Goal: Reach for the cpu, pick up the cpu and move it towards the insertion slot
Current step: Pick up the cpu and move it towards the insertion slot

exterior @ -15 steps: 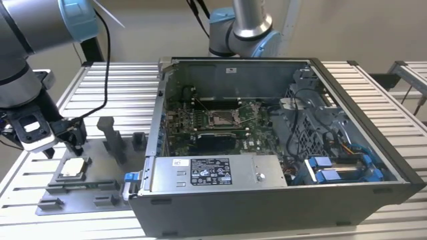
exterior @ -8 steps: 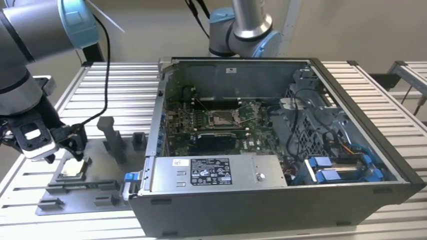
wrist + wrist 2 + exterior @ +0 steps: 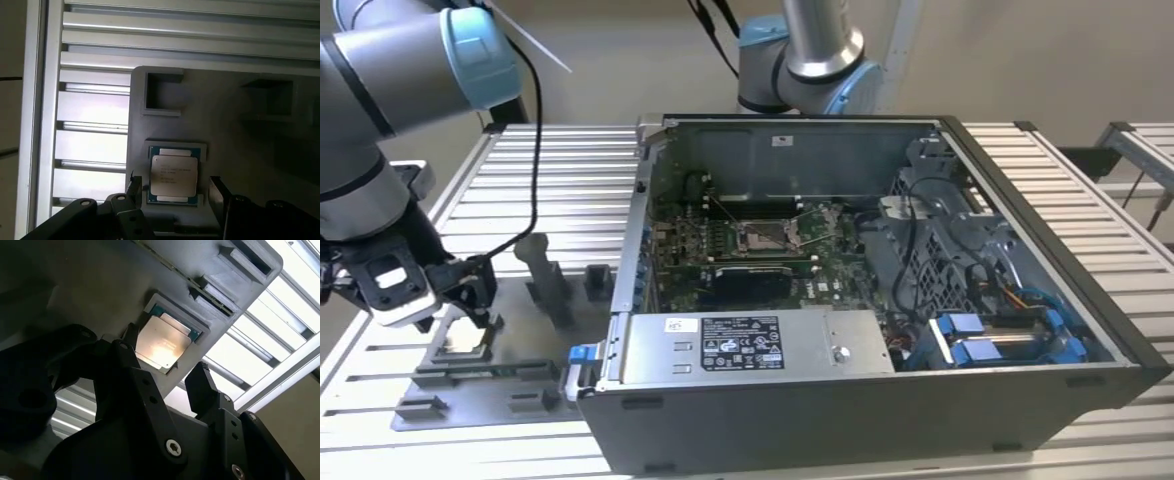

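The cpu [image 3: 174,175] is a small silvery square chip lying flat in a raised nest on a grey fixture plate [image 3: 520,385], at the exterior view's lower left. It also shows in the second wrist view as the cpu [image 3: 162,342] and in the exterior view as the cpu [image 3: 464,343]. My gripper [image 3: 175,192] hangs just above it, open, with one black finger on each side of the chip. The gripper [image 3: 443,305] is far from the insertion slot [image 3: 765,236], a shiny square socket on the green board inside the open computer case.
The open computer case [image 3: 854,410] fills the middle and the exterior view's right of the slatted metal table [image 3: 547,170]. Grey posts [image 3: 544,285] and blocks stand on the fixture plate between my gripper and the case. A second arm's base [image 3: 801,60] rises behind the case.
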